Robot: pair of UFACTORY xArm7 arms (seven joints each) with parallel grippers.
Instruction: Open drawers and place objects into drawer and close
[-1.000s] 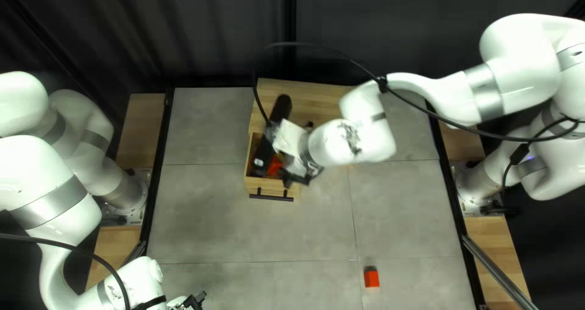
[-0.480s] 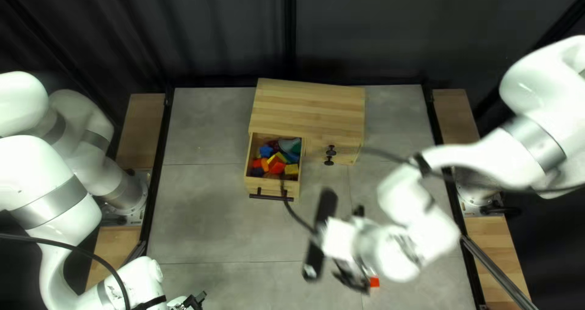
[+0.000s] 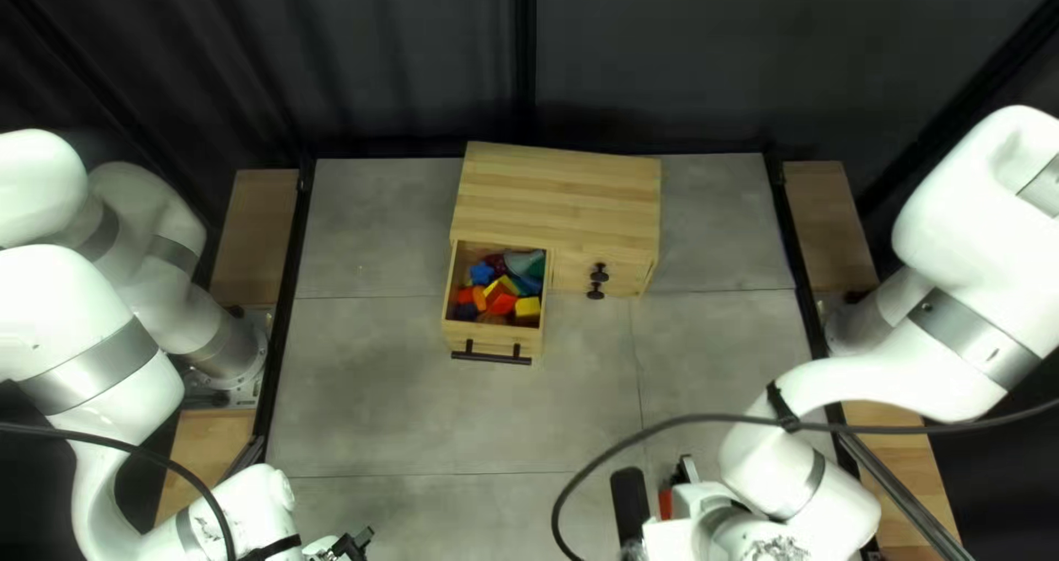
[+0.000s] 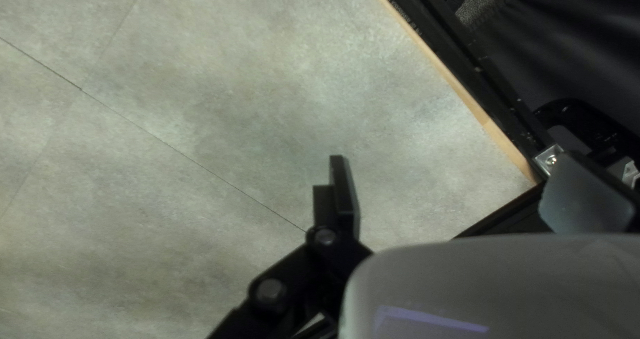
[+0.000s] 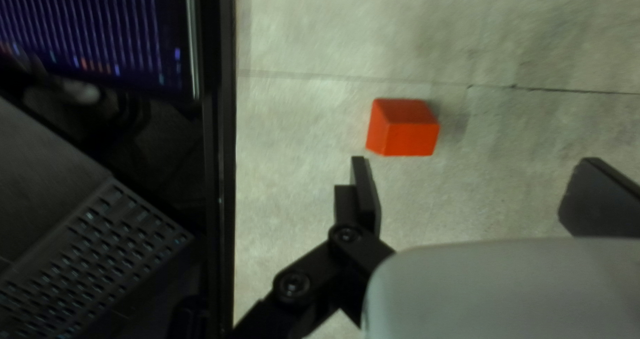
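In the top left view, a wooden cabinet (image 3: 557,197) has its left drawer (image 3: 495,340) pulled out, full of colored blocks (image 3: 502,293). My right gripper (image 3: 685,472) is low at the right of the top left view, partly hidden by its arm, beside the red block (image 3: 665,504). In the right wrist view the red block (image 5: 403,129) lies on the table just ahead of my right gripper (image 5: 481,191), whose fingers stand wide apart and hold nothing. My left gripper (image 3: 355,543) is near the table's near left corner; its own view has the left gripper (image 4: 463,189) open above bare table.
Two dark knobs (image 3: 597,281) stick out from the cabinet's closed right front. A black cable loops over the near right part of the table. Beside the table edge (image 5: 223,179), the right wrist view has a screen (image 5: 93,32) and a keyboard (image 5: 93,246).
My right arm has swung away from over the open drawer, toward the table's near right, uncovering the cabinet and the colored blocks. Its gripper is now beside the red block. The left arm stayed still.
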